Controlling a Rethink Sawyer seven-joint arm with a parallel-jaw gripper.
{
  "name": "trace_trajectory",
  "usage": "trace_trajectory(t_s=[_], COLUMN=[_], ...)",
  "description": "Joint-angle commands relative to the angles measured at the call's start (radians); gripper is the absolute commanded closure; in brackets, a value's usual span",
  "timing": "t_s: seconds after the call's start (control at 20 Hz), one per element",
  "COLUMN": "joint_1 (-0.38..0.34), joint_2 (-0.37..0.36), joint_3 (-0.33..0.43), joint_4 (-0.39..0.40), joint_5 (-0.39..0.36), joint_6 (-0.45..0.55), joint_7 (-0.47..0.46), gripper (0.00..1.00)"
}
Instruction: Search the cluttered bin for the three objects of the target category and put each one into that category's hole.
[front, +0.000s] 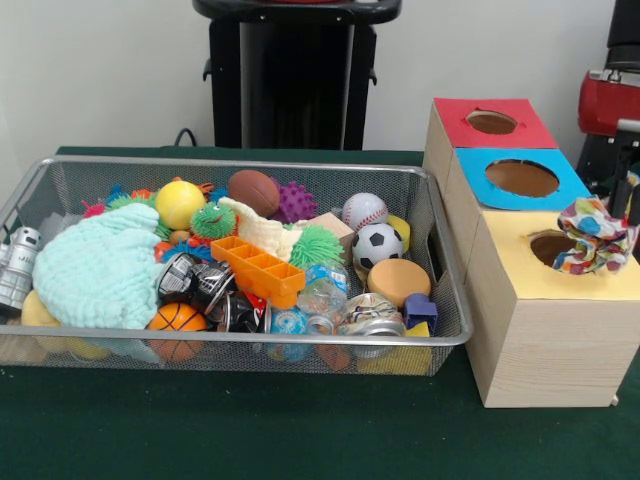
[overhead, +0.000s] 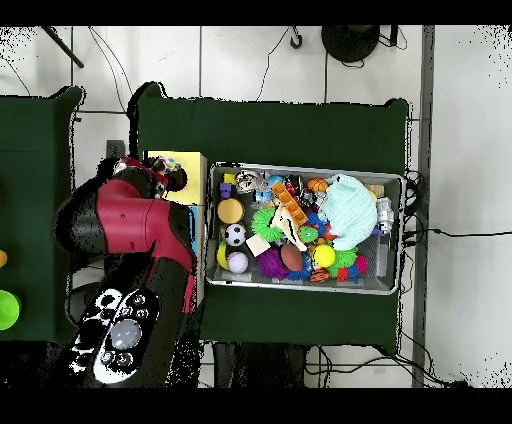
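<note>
Front view: bin (front: 240, 164) on the green table (front: 250, 430), toward the picture's left edge, packed full. Mint cloth (front: 100, 268) heaped at the bin's left end, over other clutter. Cream cloth (front: 262, 232) near the middle, partly under an orange tray (front: 258, 268). Around them: yellow ball (front: 180, 203), brown football (front: 254, 191), purple spiky ball (front: 297, 202), baseball (front: 364, 211), soccer ball (front: 377, 245), basketball (front: 177, 322) at the front wall, crushed cans (front: 368, 315) at the front right. Silver toy (front: 15, 265) at the far left end. Box (front: 545, 335) just beside the bin's right end, toward the table's right edge, with three holes in a row: red (front: 492, 122) farthest, blue (front: 521, 178) in the middle, yellow hole (front: 555, 248) nearest. Dotted cloth (front: 597, 236) hanging at the yellow hole's right rim, partly inside. Gripper (front: 628, 195) barely seen at the picture's right edge above the cloth; cannot tell whether spread or closed.

Overhead view: red arm (overhead: 125, 225) covering most of the box, near the table's left edge. Yellow face (overhead: 180, 178) showing beside the bin, dotted cloth (overhead: 160, 176) at it under the arm's end. Mint cloth (overhead: 350, 210) at the bin's right end.
</note>
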Motion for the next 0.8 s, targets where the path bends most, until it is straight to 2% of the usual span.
trace_trajectory(t_s=[0.05, 0.8], joint_1=[-0.020, -0.025], joint_2=[0.042, 0.025], joint_3=[0.068, 0.067], joint_4=[0.067, 0.111], joint_5=[0.030, 0.010], joint_6=[-0.026, 0.045], joint_7=[0.201, 0.168], gripper=[1.00, 1.00])
